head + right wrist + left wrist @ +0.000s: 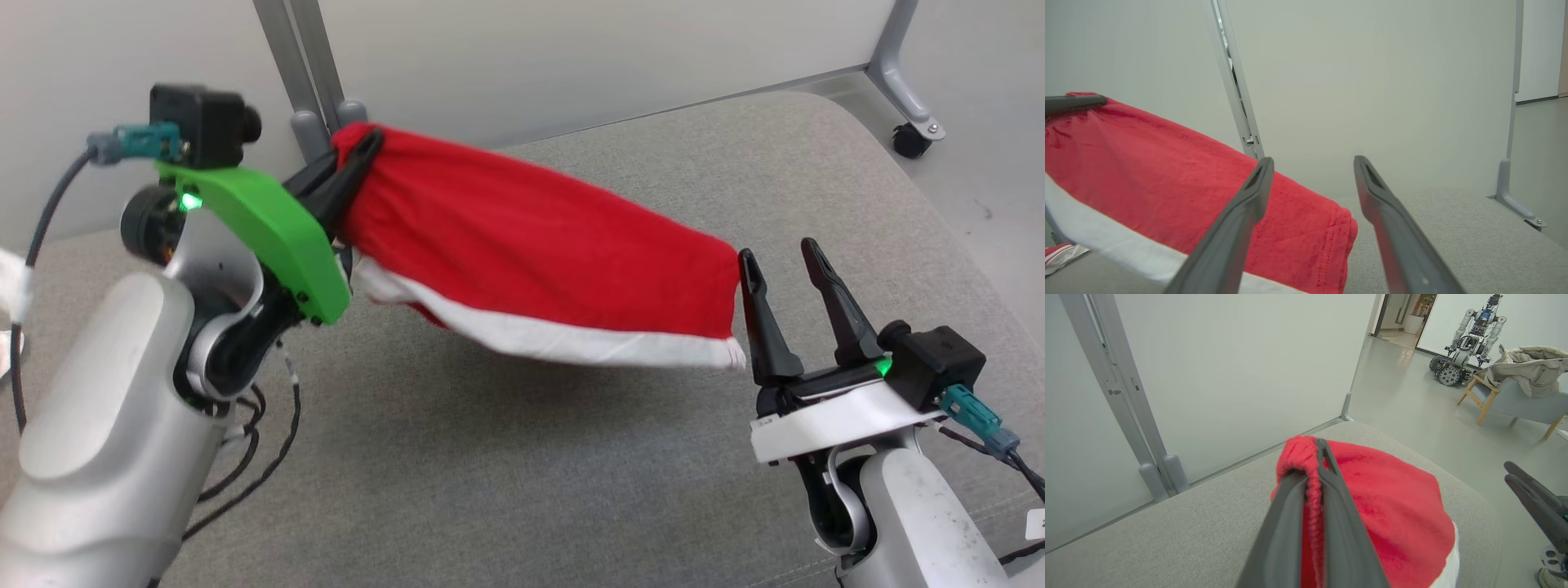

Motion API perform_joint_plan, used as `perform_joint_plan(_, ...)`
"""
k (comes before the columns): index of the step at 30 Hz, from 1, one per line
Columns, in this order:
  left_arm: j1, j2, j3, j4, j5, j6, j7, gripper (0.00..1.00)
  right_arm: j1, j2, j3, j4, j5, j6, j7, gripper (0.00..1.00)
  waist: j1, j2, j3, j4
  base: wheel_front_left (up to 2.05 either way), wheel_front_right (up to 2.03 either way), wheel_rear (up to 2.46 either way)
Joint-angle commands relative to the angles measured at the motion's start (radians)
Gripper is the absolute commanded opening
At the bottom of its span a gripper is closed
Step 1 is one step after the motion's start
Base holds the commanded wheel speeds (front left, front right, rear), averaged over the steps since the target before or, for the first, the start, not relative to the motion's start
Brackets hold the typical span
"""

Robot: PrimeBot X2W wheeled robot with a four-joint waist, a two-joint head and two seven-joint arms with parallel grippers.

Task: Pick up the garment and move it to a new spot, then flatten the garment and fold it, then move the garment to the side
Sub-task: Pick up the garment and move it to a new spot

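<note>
A red garment (531,245) with a white band along its lower edge hangs stretched above the grey cushioned surface (522,474). My left gripper (363,147) is shut on its bunched upper left corner; in the left wrist view the fabric (1392,506) is pinched between the fingers of that gripper (1310,457). The garment's far end reaches the inner finger of my right gripper (776,249). That gripper (1313,159) stands open, with the red cloth (1147,171) to the left of its left finger and nothing between the fingers.
Grey partition posts (310,82) and white panels stand right behind the surface, and a caster foot (910,139) sits at the back right. Black cables (245,457) hang by my left arm. Farther off are another robot (1470,339) and a wooden chair (1523,396) with a beige garment.
</note>
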Motion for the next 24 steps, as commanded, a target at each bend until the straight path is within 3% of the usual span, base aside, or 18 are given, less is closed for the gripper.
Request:
perform_joint_plan(1,0.069,0.01,0.018,0.023,-0.027,0.016,-0.026,0.0,0.016,-0.003,0.002,0.001,-0.007,0.0,-0.003,1.0,0.0,-0.0001,0.009,0.002,0.0,0.0,0.0)
perform_joint_plan(7,0.307,-0.002,0.092,0.193,-0.076,0.068,-0.189,0.0,0.016,-0.005,0.015,0.018,0.003,0.0,-0.003,1.0,0.0,-0.0001,0.025,0.011,0.0,0.0,0.0)
perform_joint_plan(12,0.382,-0.025,0.105,0.39,-0.045,0.059,-0.348,0.0,0.009,-0.018,0.029,0.031,0.006,0.0,-0.003,1.0,0.0,-0.0001,0.029,0.035,0.0,0.0,0.0)
perform_joint_plan(13,0.382,-0.031,0.101,0.429,-0.033,0.049,-0.376,0.23,0.006,-0.022,0.034,0.034,0.007,0.0,-0.003,1.0,0.0,-0.0001,0.028,0.041,0.0,0.0,0.0)
perform_joint_plan(14,0.377,-0.037,0.093,0.465,-0.021,0.037,-0.399,1.0,0.002,-0.026,0.04,0.035,0.008,0.0,-0.003,1.0,0.0,-0.0001,0.027,0.047,0.0,0.0,0.0)
perform_joint_plan(19,0.342,-0.061,0.073,0.558,-0.002,-0.007,-0.47,1.0,0.006,-0.035,0.048,0.044,0.011,0.0,-0.003,1.0,0.0,-0.0001,0.01,0.077,0.0,0.0,0.0)
perform_joint_plan(24,0.34,-0.025,0.04,0.576,0.049,-0.018,-0.508,1.0,0.023,-0.043,0.057,0.052,0.013,0.0,-0.003,1.0,0.0,-0.0001,-0.012,0.102,0.0,0.0,0.0)
